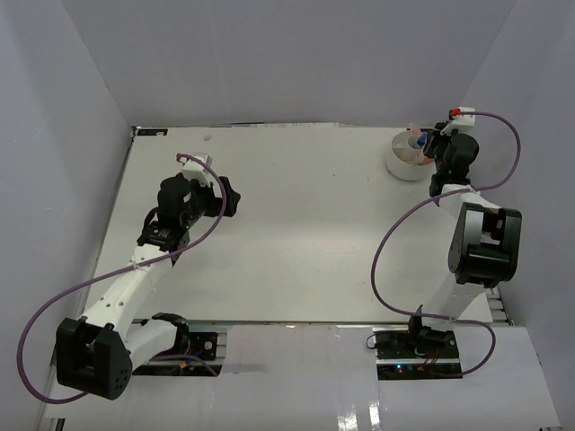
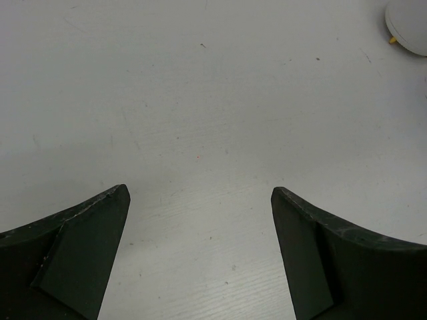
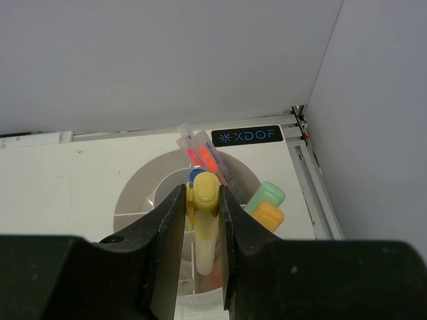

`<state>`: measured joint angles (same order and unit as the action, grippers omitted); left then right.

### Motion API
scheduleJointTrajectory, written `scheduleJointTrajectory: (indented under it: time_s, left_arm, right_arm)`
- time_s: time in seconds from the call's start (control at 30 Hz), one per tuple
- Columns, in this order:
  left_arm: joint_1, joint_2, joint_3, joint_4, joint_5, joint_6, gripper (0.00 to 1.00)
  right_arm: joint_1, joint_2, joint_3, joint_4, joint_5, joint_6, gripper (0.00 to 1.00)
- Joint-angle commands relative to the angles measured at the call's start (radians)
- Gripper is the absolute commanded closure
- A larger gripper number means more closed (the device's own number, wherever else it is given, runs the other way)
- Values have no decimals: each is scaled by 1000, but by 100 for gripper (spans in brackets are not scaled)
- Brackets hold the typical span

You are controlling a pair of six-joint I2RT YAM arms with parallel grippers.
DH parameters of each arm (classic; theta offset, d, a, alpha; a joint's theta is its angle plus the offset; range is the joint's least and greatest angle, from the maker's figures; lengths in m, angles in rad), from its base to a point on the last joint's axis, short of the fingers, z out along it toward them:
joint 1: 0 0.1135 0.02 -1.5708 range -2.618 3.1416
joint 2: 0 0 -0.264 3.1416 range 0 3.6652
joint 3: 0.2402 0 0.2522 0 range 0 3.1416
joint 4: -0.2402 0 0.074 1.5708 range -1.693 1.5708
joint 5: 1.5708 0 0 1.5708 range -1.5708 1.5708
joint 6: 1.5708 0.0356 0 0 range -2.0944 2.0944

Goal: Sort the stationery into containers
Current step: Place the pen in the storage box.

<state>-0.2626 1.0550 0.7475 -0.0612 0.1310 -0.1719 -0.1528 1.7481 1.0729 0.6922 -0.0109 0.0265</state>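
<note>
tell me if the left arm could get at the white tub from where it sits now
Probably not easily. The left gripper hangs open over bare table, the white tub sits at the far right corner, and the right gripper, holding a yellow highlighter, already sits over it.

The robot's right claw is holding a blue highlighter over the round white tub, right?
Not quite. The highlighter in the right claw is a pale yellow plastic highlighter, not blue, as the right wrist view shows. It is held over the round white plastic tub.

The right gripper (image 3: 202, 220) hides much of the white tub (image 3: 137, 193); the yellow highlighter's (image 3: 205, 227) lower end is in view.
</note>
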Motion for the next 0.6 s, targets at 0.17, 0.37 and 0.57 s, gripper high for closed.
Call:
scheduleJointTrajectory:
  time_s: [0.17,0.37,0.57]
  left_arm:
    - [5,-7,33,-8,-1,11,2]
    - [5,-9,29,-5,2,11,2]
    - [5,-13,29,-2,2,11,2]
  right_arm:
    - [-13,40,-45,121,-26,9,92]
    - [-24,79,-83,144,-37,29,92]
    - [-22,58,-108,155,-24,23,68]
